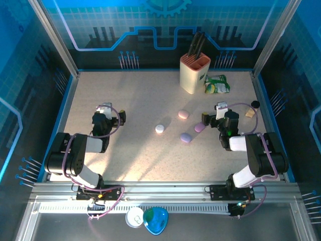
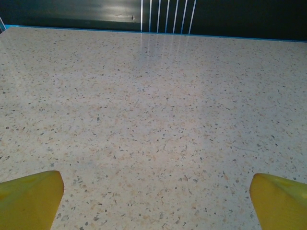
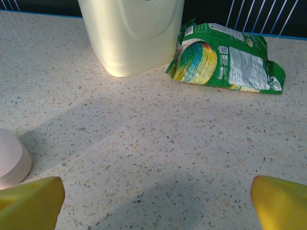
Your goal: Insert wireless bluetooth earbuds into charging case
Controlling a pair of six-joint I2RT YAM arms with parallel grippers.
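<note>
My left pincer (image 2: 153, 201) and right pincer (image 3: 153, 203) both gape open. Pastel cases (image 1: 186, 137) dot the middle of the table (image 1: 130, 155) (earbuds too tiny to make out); I judge them light, hard, slick: pinch squarely across.

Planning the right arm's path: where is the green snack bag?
In the top view, the green snack bag lies far back, right of centre, just right of the cream knife block.

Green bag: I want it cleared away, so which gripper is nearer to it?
Right. The right gripper faces the bag, which lies ahead and slightly to its right. The left gripper is far off to the bag's left.
</note>
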